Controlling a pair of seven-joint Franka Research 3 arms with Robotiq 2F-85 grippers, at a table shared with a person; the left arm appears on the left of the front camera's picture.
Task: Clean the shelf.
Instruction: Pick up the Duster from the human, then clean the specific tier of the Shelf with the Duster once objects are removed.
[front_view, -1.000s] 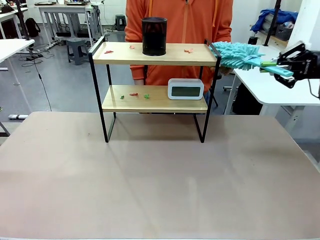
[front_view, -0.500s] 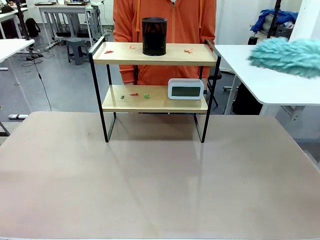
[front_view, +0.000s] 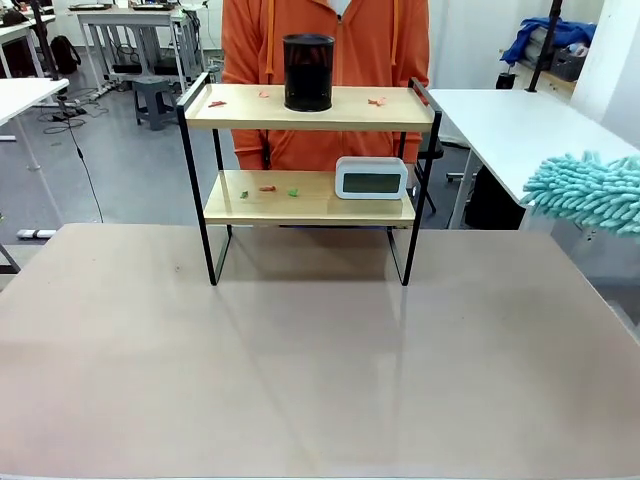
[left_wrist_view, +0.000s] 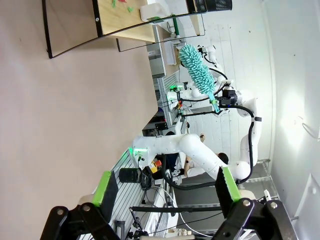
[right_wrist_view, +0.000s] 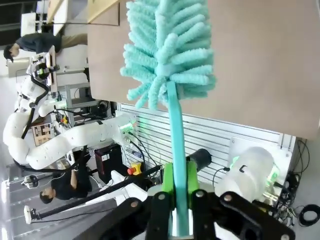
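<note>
At the far end of the beige table (front_view: 300, 360) stands the shelf (front_view: 240, 112), a small rack with two wooden boards in a thin black frame. On the top board of the shelf sits a black mesh cup (front_view: 308, 72), near the middle. Small red scraps (front_view: 217, 103) lie on that board on both sides of the cup. On the lower board a white clock (front_view: 371, 178) stands at the right end, and a few green and red bits (front_view: 267, 188) lie to its left. Just behind the shelf stands a person in an orange hoodie (front_view: 250, 50). Well to the right of the shelf, off the table's side, a fluffy teal duster (front_view: 590, 192) hangs in the air at about the height of the lower board. In the right wrist view the right gripper (right_wrist_view: 179, 182) is squeezed tight on the duster's thin teal handle, and the fluffy head (right_wrist_view: 167, 45) sticks out past the fingers. In the left wrist view the left gripper (left_wrist_view: 166, 186) has its two green-padded fingers spread wide with nothing between them. It is above the table, well apart from the shelf (left_wrist_view: 120, 20).
</note>
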